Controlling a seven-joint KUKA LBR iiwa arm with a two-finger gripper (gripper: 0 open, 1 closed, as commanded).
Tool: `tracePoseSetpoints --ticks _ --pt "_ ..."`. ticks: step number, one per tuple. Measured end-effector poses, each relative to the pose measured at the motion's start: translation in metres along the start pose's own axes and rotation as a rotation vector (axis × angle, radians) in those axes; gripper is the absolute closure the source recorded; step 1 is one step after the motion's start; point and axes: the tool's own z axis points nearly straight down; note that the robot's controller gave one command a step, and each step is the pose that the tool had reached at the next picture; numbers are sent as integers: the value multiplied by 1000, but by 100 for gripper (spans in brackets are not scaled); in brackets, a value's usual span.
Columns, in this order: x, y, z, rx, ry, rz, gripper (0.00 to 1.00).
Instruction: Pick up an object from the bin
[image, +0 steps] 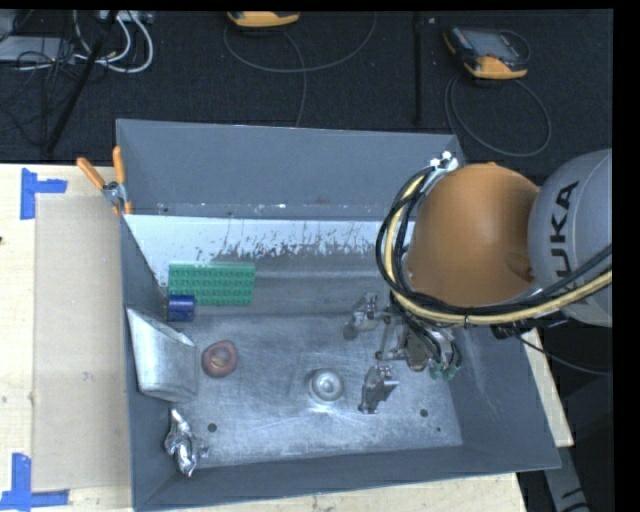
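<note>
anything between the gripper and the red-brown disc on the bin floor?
Yes, in the camera view a round silver cap lies between the gripper and the red-brown disc, nearer the gripper. The rest of that stretch is bare.

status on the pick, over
End effector open, empty, right side of bin. Nearest: silver round cap, just beside it, ungrasped. Nothing between them.

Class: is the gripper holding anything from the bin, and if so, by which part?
Nothing is held. The gripper is open, bare bin floor between its fingers; the round silver piece lies beside it, not between them.
</note>
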Motion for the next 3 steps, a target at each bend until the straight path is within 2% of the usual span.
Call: tracePoseSetpoints --ticks 1,2,3 --pt "-31 32 140 0 7 -16 0" --pt "-56 -36 154 0 -5 -22 0" --pt "-71 25 152 -2 -5 274 0"
